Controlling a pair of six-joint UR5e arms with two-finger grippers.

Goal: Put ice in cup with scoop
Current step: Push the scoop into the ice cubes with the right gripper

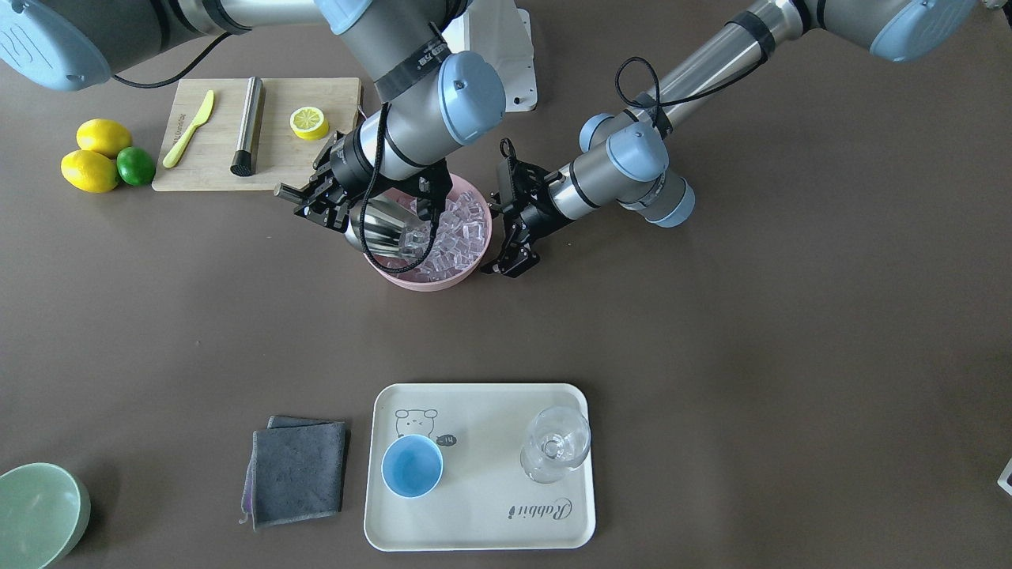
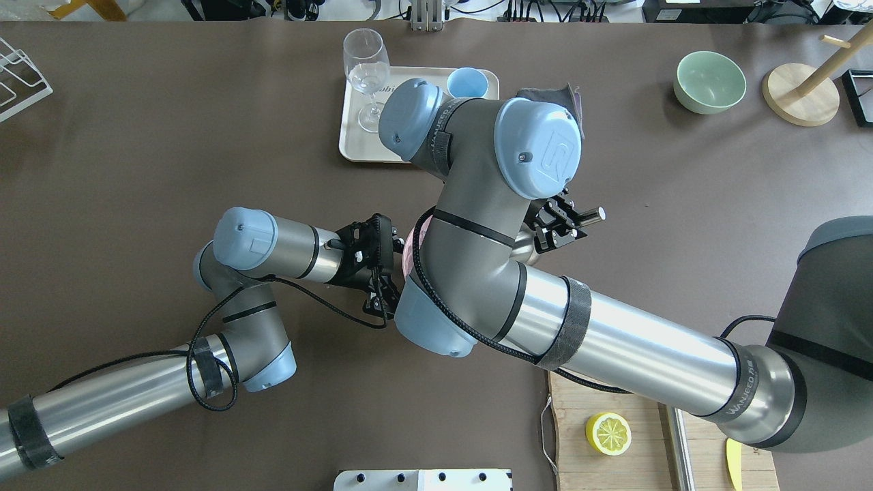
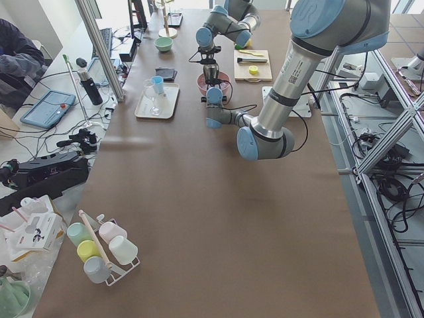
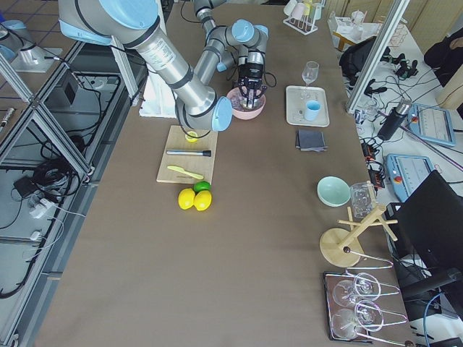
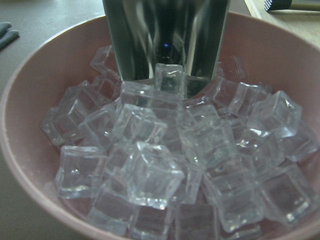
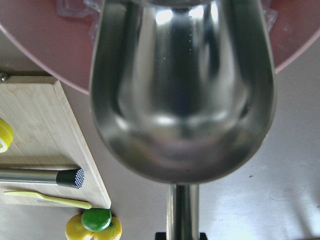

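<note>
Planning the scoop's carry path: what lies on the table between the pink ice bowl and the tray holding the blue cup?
Nothing. In the front-facing view only bare table separates the pink bowl from the tray; the grey cloth sits aside.

The ice (image 1: 462,229), a heap of clear glassy cubes, fills a pink bowl (image 1: 431,283) on the robot's side of the desk (image 1: 711,356). The scoop (image 1: 383,225), shiny steel, lies tilted with its trough mouth among the cubes and its short handle clamped in the right claw (image 1: 308,199). The cup (image 1: 412,466), light blue, stands upright and empty on a cream tray (image 1: 474,521), well apart on the far side.
</note>
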